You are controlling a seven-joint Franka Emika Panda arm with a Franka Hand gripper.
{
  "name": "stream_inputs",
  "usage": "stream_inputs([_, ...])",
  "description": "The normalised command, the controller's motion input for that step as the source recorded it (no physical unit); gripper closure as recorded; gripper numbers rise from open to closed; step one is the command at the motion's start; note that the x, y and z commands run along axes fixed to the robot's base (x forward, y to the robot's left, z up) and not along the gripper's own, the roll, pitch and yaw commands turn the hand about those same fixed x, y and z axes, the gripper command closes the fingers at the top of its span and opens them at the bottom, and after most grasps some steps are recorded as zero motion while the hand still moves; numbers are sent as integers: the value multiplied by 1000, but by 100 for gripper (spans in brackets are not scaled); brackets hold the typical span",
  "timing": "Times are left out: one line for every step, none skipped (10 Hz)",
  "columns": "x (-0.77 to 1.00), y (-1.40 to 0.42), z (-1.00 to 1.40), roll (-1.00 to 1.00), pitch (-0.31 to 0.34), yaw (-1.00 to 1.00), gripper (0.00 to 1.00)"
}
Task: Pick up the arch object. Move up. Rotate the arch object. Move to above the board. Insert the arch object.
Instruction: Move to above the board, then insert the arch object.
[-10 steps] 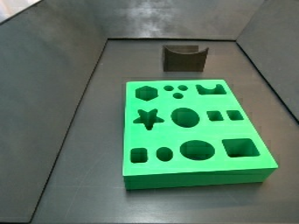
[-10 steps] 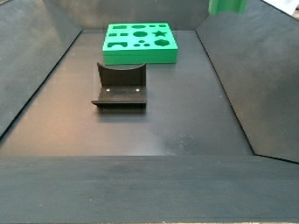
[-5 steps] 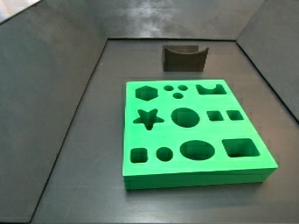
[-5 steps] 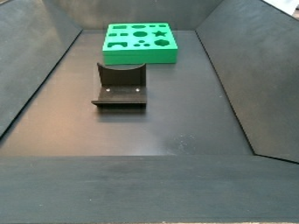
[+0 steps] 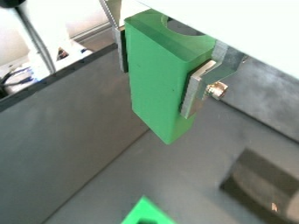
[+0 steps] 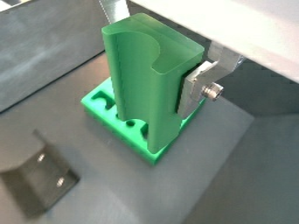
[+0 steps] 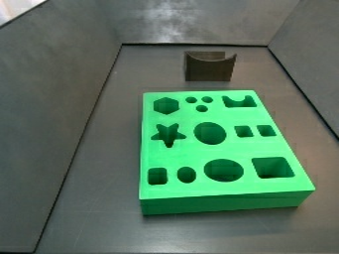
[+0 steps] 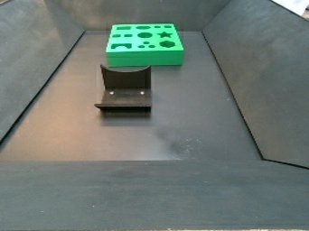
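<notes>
My gripper [image 5: 162,70] is shut on the arch object [image 5: 155,96], a green block with a curved cut at its upper end, and holds it high above the floor. In both wrist views a silver finger [image 6: 195,88] presses against the block's side. The board [image 6: 149,144], a bright green slab with many cut-outs, lies below and behind the arch object [image 6: 138,83] in a wrist view; only a corner of the board [image 5: 145,213] shows in a wrist view. Both side views show the board [image 7: 185,154] [image 8: 145,58] flat on the floor. Neither side view shows the gripper or the arch object.
The fixture [image 8: 123,90], a dark bracket with a curved dip, stands on the floor a short way from the board, also seen as the fixture [image 7: 209,65] [image 5: 263,179] [image 6: 41,179]. Dark sloping walls [image 8: 36,81] enclose the floor on all sides.
A second ago a green patch showed at the top edge of a side view; it has since left that view. The board and the fixture have not moved.
</notes>
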Motion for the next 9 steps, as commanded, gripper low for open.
stream_inputs([531, -1000, 45, -2, 55, 10, 100])
stream_inputs([556, -1000, 44, 19, 73, 5, 100])
stream_inputs([555, -930, 46, 34, 84, 9, 100])
stream_inputs([417, -657, 33, 58, 96, 9, 100])
stream_inputs([246, -337, 32, 78, 102, 10, 100])
stream_inputs([148, -178, 29, 77, 94, 7, 100])
stream_inputs([1000, 49, -269, 57, 7, 0, 100])
stream_inputs([1000, 14, -209, 69, 26, 0, 100])
stream_inputs([1000, 34, -174, 0, 27, 0, 100])
